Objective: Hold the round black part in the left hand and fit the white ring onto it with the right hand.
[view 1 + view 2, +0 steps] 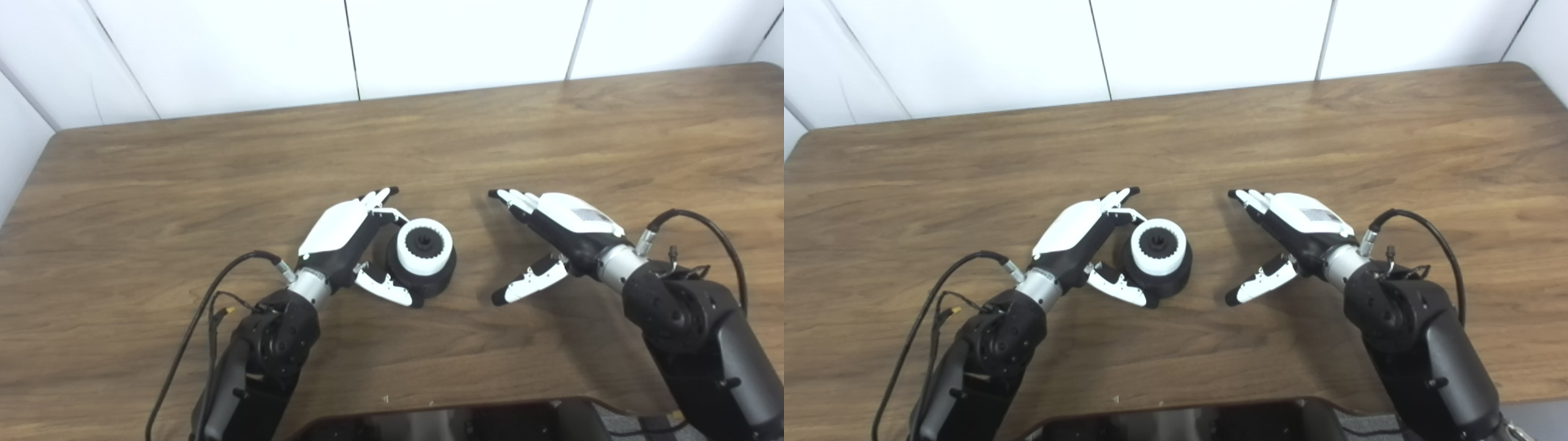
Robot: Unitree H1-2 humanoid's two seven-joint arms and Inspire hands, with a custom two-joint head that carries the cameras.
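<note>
The round black part (438,279) stands on the wooden table (551,135) near the middle. The white ring (407,250) sits around its raised toothed hub, level and seated. My left hand (343,236) cups the part from the left: its fingers reach past the far side and its thumb (387,289) lies along the front of the base, spread rather than clenched. My right hand (566,226) hovers open to the right of the part, a clear gap away, palm turned toward it, holding nothing.
White wall panels (429,43) rise behind the table's far edge. A dark piece of the robot's body (453,422) shows at the bottom edge. Cables (202,306) loop off both wrists over the table.
</note>
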